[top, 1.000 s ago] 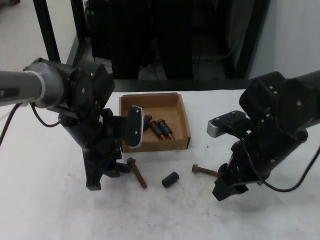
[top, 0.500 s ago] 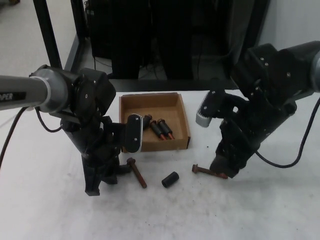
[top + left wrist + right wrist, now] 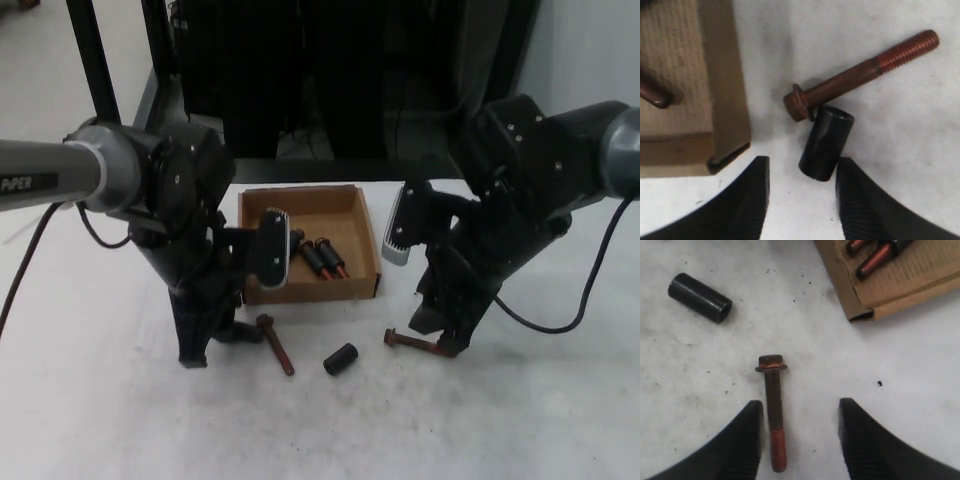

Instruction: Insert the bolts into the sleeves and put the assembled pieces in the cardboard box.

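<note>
Bolt (image 3: 773, 405), head away from right gripper (image 3: 799, 404)

Seen from the high view, the left arm (image 3: 200, 290) covers the front left corner of the cardboard box (image 3: 330, 287), and the assembled pieces (image 3: 318, 256) inside the box are too small to count with certainty. The bolt (image 3: 405, 340) lying off the box's front right corner has its far end hidden under the right gripper (image 3: 443, 347). In the left wrist view the box runs off the picture's edge, and a dark rod (image 3: 654, 94) inside it shows just a rounded tip. In the right wrist view the edge cuts off two threaded ends (image 3: 874, 260) in the box.
</note>
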Motion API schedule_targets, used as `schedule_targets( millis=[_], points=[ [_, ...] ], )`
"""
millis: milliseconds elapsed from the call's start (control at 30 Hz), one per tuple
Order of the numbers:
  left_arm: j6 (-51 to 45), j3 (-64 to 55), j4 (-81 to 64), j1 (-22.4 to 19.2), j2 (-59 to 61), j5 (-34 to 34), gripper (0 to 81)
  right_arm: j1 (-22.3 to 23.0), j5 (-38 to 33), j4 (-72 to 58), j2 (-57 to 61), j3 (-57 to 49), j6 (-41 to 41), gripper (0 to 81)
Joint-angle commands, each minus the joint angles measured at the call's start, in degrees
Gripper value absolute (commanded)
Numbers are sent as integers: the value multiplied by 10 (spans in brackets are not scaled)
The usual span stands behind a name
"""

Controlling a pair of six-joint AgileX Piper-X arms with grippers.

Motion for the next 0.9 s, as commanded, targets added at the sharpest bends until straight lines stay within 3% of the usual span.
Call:
schedule_targets(
  millis=[0,600,867],
  points=[
    [-29,-10,0,2,1,21,405,-4,-4,-3,5,-4,-3,447],
    [6,-12,11,-12,37,48,400,-4,-4,-25,23,-5,-3,447],
    [9,-12,2,-11,37,23,113,-4,-11,-51,25,-5,8,447]
  ],
)
